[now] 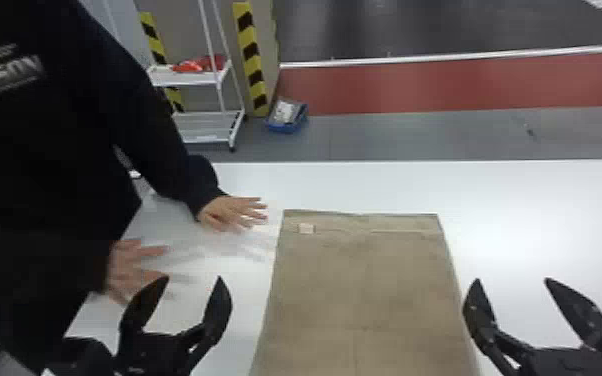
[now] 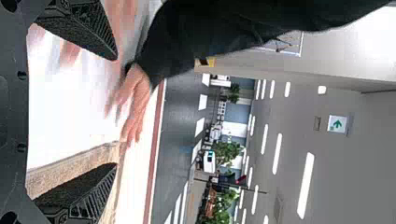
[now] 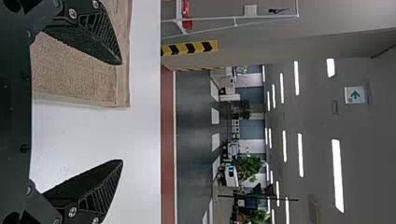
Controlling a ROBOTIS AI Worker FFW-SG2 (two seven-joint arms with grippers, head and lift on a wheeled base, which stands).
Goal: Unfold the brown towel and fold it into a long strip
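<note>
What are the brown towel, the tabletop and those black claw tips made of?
The brown towel looks like woven cloth, probably cotton terry: its surface is matte and faintly nubbly. The table seems to be smooth white laminate or painted board, with a soft sheen. The right gripper's fingers appear to be matte black plastic or rubber, with ridges inside.

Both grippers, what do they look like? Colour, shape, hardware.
Left gripper and right gripper look alike: black, with jaws that taper to points and carry ribbed sides. Silvery screw heads show where the right one's jaws mount.
</note>
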